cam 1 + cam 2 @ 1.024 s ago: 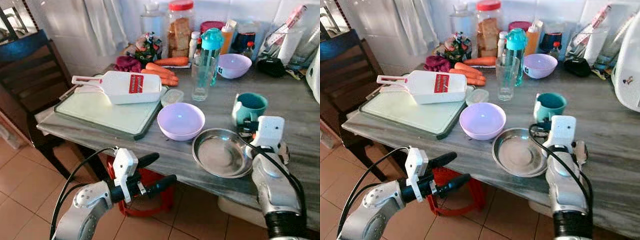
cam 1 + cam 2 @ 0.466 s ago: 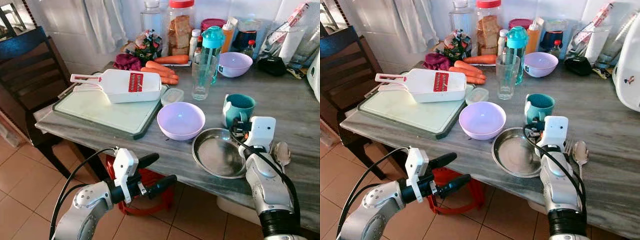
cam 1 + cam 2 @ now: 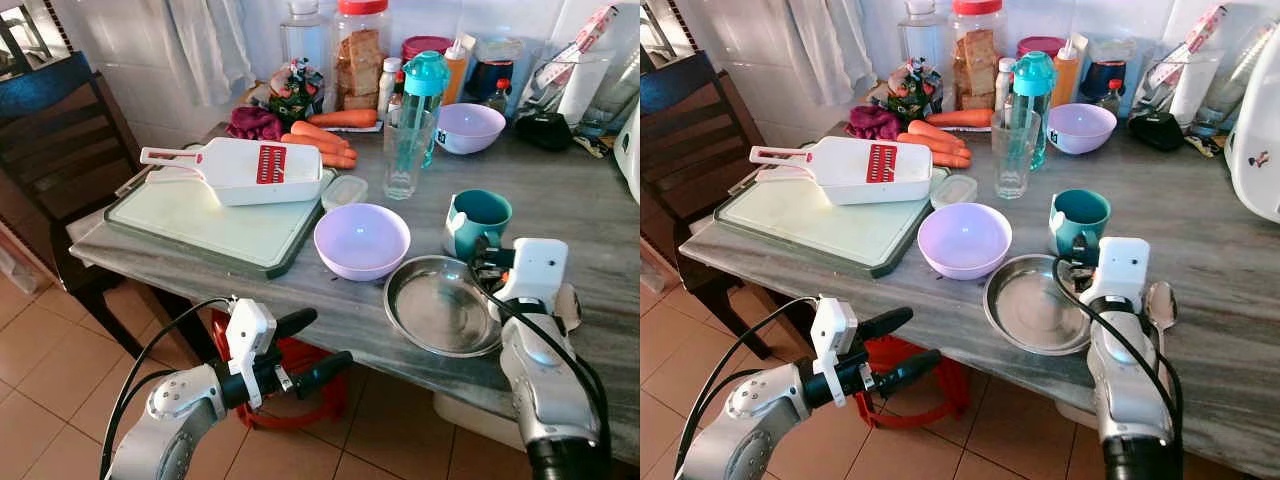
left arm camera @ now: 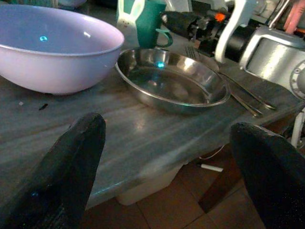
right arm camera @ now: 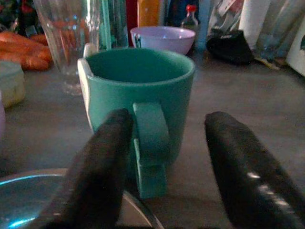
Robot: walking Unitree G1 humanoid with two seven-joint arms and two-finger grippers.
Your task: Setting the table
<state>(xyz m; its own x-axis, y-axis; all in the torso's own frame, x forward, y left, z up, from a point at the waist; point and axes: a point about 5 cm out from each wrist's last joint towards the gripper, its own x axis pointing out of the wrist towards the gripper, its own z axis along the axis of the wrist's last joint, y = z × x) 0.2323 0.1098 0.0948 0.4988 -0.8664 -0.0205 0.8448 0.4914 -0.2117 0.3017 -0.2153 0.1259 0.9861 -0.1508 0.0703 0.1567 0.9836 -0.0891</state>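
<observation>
Teal mug (image 3: 1080,218) right of centre on the grey table (image 3: 1240,250), just behind the steel plate (image 3: 1035,305), handle facing the right gripper (image 5: 164,162). Right gripper spread wide, 2 fingers (image 5: 102,157) flanking the handle, not closed on it; touching or not, hard to tell. Left gripper (image 3: 305,350) lower left, off the table edge, fingers parted, holding nothing. Mug likely ceramic: stiff, moderately heavy, glazed and slippery, breakable if dropped. Best hold probably across the handle or pinching the rim wall. Spoon (image 3: 1160,300) right of the plate, partly hidden by the right arm. Purple bowl (image 3: 964,238) left of the plate. Mug contents not visible; right finger bases cut off in the wrist view.
</observation>
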